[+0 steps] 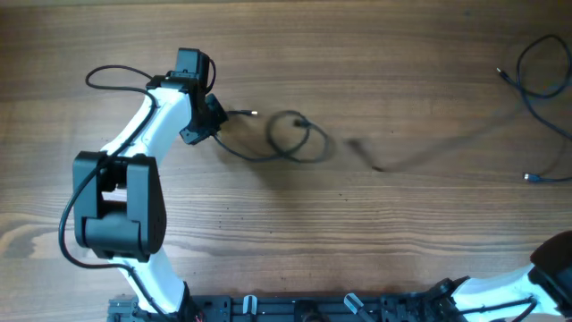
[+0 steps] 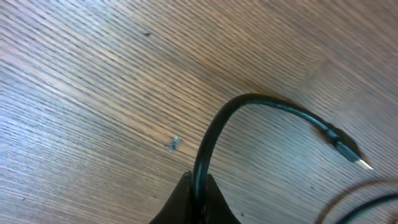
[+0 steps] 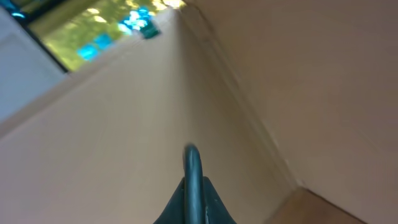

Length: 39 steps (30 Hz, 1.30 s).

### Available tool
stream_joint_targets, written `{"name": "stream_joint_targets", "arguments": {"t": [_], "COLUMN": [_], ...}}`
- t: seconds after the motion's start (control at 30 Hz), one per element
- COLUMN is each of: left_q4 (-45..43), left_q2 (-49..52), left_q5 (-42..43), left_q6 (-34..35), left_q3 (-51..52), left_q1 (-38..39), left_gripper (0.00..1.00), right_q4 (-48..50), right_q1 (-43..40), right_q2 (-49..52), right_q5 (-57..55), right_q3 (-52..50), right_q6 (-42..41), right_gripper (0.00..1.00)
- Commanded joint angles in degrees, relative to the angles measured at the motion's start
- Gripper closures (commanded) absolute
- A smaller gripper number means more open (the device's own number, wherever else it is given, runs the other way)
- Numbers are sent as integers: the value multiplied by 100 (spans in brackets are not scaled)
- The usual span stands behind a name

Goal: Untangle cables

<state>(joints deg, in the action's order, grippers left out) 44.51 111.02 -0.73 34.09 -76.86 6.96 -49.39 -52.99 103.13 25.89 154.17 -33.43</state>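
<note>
At upper left of the overhead view, the left gripper pinches a black cable between closed jaws, its loop trailing right; the right gripper clamps a dark cord.

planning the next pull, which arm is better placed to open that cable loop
Left, likely. Its claw grips the cable some way back from the plug, right beside the loop. The right claw is aimed away from the table.

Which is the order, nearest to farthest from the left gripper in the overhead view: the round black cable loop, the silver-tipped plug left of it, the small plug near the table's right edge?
1. silver-tipped plug, just right of the left gripper.
2. round black cable loop, mid-table.
3. small plug, far right.
</note>
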Motion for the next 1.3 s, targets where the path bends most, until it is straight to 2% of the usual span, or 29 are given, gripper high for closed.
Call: {"name": "stream_joint_targets", "arguments": {"t": [0.0, 0.3, 0.67, 0.7, 0.73, 0.77, 0.8, 0.83, 0.87, 1.03, 1.2, 1.27], "left_q4": [-55, -181, -186, -188, -195, -212, -234, -273, -330, -743, -1062, -1189], "left_q2": [175, 190, 190, 190, 190, 190, 190, 190, 184, 146, 146, 146], "left_q5": [-369, -363, -184, -92, -33, 11, 55, 149, 348, 1810, 3088, 3287], "left_q6": [-68, -68, -70, -70, -79, -92, -120, -223, -387, -1027, -1097, -1097], "left_q3": [17, 17, 17, 15, 15, 15, 15, 15, 15, 13, 13, 13], "left_q1": [0, 4, 4, 4, 4, 7, 7, 11, 24, 280, 706, 901], "left_gripper": [96, 96, 96, 96, 96, 96, 96, 96, 96, 96, 96, 96], "right_q4": [-160, -275, -2306, -2529, -2688, -2776, -2896, -2951, -2990, -3456, -3827, -3904], "right_q1": [138, 485, 651, 673, 697, 719, 758, 798, 837, 1338, 2127, 2479], "right_q2": [337, 876, 2127, 2234, 2308, 2343, 2354, 2352, 2339, 2323, 2323, 2323], "right_q5": [-686, -975, -946, -931, -927, -905, -861, -741, -490, 1086, 1257, 1257], "right_q3": [22, 20, 20, 20, 20, 20, 20, 22, 22, 22, 22, 22], "right_q6": [1047, 1521, 1652, 1655, 1668, 1694, 1705, 1790, 1974, 2946, 3362, 3475], "right_gripper": [96, 96, 95, 82, 56, 36, 23, 16, 1, 0, 1, 0]}}
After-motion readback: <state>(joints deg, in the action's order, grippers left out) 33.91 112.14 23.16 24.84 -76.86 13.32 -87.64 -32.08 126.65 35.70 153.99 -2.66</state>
